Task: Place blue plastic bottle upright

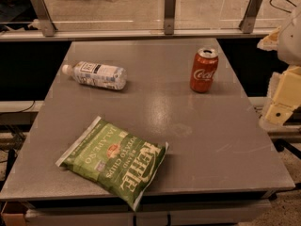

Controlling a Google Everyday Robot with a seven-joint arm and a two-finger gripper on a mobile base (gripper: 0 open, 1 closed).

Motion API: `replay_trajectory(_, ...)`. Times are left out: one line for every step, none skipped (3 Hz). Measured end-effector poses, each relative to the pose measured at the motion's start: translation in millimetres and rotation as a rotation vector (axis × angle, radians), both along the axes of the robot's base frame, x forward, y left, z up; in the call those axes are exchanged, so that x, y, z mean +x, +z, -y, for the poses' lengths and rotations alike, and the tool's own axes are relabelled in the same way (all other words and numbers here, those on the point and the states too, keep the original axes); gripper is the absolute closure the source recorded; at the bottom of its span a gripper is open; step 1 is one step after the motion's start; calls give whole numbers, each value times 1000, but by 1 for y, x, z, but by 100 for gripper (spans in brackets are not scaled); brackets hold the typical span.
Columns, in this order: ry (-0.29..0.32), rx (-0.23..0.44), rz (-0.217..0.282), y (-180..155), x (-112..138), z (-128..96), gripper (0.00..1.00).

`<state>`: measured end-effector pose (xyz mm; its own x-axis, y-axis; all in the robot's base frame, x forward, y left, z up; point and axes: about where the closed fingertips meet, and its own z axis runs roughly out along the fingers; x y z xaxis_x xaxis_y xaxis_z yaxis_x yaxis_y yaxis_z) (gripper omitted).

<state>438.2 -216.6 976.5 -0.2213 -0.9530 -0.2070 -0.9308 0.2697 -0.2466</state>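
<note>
The blue plastic bottle lies on its side at the back left of the grey table. Its white cap points left and its white-and-dark-blue label faces up. My gripper shows only as cream-coloured parts at the right edge of the view. It is beyond the table's right side, far from the bottle and holding nothing that I can see.
A red Coca-Cola can stands upright at the back right. A green Kettle jalapeño chips bag lies flat at the front left. A glass railing with metal posts runs behind the table's far edge.
</note>
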Motion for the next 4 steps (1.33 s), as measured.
replay_trajectory(0,0,0,0,0,0,0)
replay_trajectory(82,38,19,1,28,-57,0)
replay_trajectory(181,78,49,2,69,-148,0)
replay_trajectory(220,112,69,-4,107,-218,0)
